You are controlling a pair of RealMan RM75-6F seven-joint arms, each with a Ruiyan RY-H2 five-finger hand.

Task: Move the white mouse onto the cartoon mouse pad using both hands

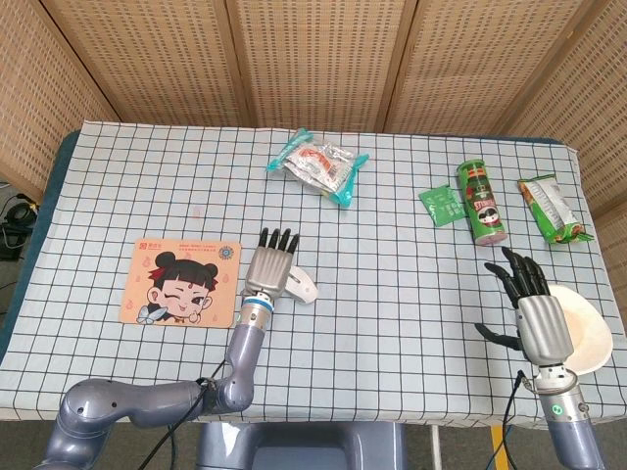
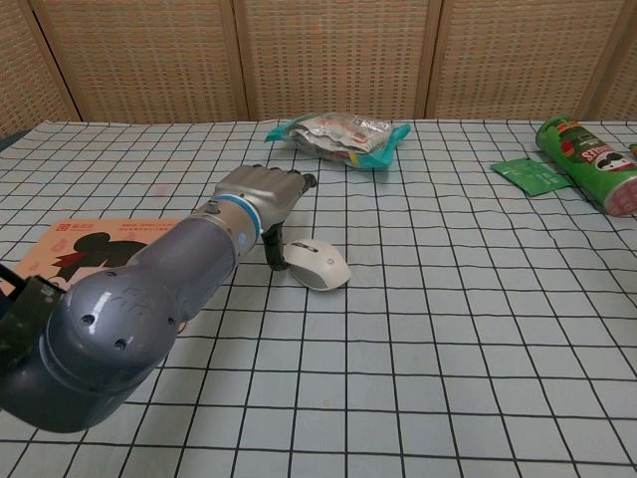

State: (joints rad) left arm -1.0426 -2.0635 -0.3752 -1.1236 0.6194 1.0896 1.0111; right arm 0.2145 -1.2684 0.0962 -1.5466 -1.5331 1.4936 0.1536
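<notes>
The white mouse [image 1: 302, 287] [image 2: 317, 267] lies on the checked cloth, turned diagonally, a little right of the cartoon mouse pad [image 1: 181, 282] [image 2: 85, 237]. My left hand [image 1: 270, 265] [image 2: 261, 193] hovers flat just left of the mouse, fingers stretched forward. Its thumb [image 2: 276, 254] points down against the mouse's left edge, and nothing is gripped. In the chest view my left forearm covers much of the pad. My right hand [image 1: 535, 309] floats at the right front with fingers spread and empty; only the head view shows it.
A teal snack pack [image 1: 318, 164] [image 2: 338, 131] lies at the back middle. At the right are a green can [image 1: 482, 203] [image 2: 589, 164], a green sachet [image 1: 441, 205] [image 2: 530, 174] and a chips bag [image 1: 553, 209]. A white bowl [image 1: 586, 331] sits beside my right hand.
</notes>
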